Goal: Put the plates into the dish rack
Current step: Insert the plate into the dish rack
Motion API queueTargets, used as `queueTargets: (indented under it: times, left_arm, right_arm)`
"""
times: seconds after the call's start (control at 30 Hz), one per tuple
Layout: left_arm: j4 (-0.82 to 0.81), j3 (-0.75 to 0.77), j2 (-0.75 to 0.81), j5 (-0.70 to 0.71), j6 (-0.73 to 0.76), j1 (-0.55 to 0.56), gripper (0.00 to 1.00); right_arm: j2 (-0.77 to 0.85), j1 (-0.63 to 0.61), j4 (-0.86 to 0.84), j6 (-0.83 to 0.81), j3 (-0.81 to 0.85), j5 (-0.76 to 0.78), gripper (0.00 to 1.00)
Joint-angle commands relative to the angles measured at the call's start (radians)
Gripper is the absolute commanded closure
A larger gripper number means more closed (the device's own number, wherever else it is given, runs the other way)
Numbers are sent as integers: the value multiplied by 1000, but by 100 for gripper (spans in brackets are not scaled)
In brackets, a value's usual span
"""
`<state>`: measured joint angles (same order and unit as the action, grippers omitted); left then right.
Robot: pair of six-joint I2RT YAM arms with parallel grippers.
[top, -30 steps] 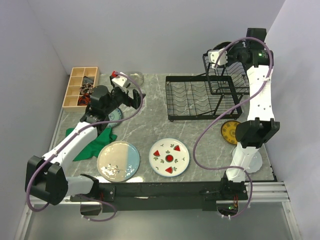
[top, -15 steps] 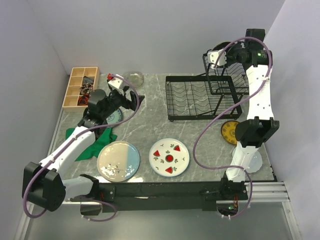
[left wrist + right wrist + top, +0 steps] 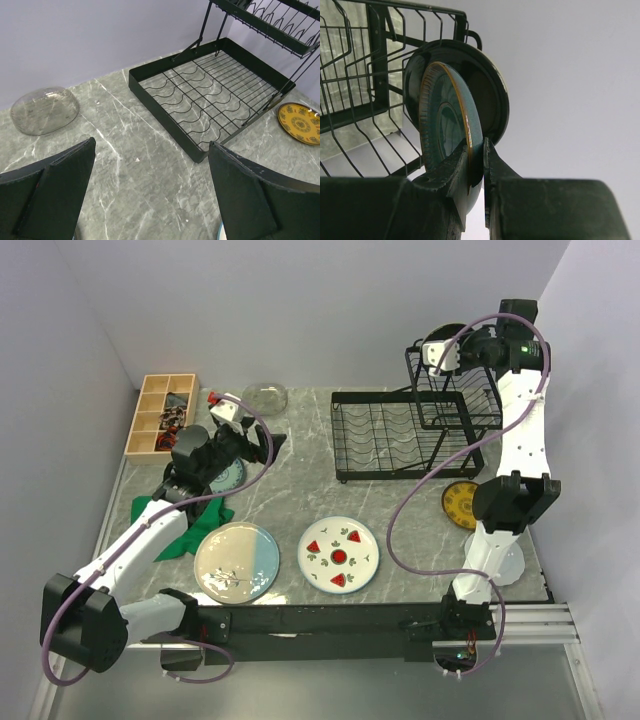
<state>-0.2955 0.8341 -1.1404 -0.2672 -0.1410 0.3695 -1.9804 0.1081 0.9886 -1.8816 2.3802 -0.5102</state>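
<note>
The black wire dish rack [image 3: 400, 435] stands at the back right, with its raised upper basket [image 3: 455, 390]. My right gripper [image 3: 482, 146] is shut on the rim of a slate-blue plate [image 3: 447, 120]. It holds the plate on edge at the basket, just in front of a black plate [image 3: 492, 85]. My left gripper [image 3: 252, 440] hangs open and empty over the table, left of the rack [image 3: 210, 100]. Flat on the table lie a cream-and-blue plate [image 3: 237, 561], a watermelon plate [image 3: 339, 554], a yellow patterned plate [image 3: 462, 504] and a clear glass plate [image 3: 265, 395].
A wooden compartment box [image 3: 160, 415] sits at the far left. A green cloth [image 3: 180, 525] lies under the left arm, with a bluish plate [image 3: 230, 476] partly hidden beside it. The rack's lower tray holds nothing.
My left gripper has barely moved. The right gripper has stayed at the upper basket with its plate.
</note>
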Motion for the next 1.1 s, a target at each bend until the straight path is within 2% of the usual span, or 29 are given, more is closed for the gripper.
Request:
queueTargets:
  times: [0.0, 1.07]
  left_arm:
    - [-59, 2, 16, 5, -19, -3, 1]
    - [-65, -4, 24, 23, -65, -3, 1]
  right_arm:
    - [15, 10, -56, -11, 19, -37, 100]
    - [-35, 27, -13, -71, 10, -94, 100]
